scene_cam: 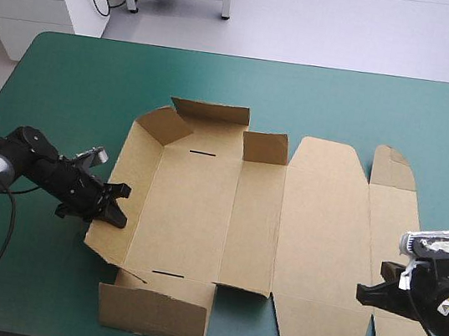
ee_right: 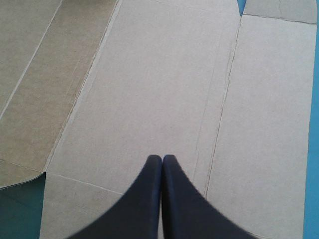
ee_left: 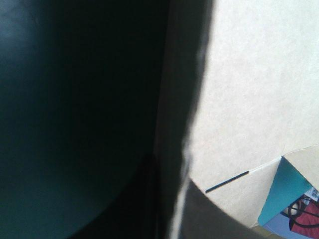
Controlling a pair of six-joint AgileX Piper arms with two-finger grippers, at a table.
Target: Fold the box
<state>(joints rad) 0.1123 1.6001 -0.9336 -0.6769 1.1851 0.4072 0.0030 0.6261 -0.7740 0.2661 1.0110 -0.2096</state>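
Note:
The brown box [scene_cam: 202,207] lies mid-table as a partly raised sheet. Its left wall [scene_cam: 124,187] tilts up, the back wall [scene_cam: 211,114] and front wall [scene_cam: 154,314] stand, and a small flap [scene_cam: 263,147] rises at the back. The lid [scene_cam: 318,250] and its right flap [scene_cam: 387,268] lie flat. My left gripper [scene_cam: 116,205] is at the left wall's upper edge. In the left wrist view that wall's edge [ee_left: 192,124] runs between the near-shut black fingers of the left gripper [ee_left: 172,199]. My right gripper [scene_cam: 362,292] [ee_right: 162,158] is shut, empty, over the lid [ee_right: 164,89].
Teal-green cover [scene_cam: 344,101] stretches between the box and the table's far edge. The box's front wall and the lid's front flap reach close to the near edge. My right arm hangs over the table's near right corner.

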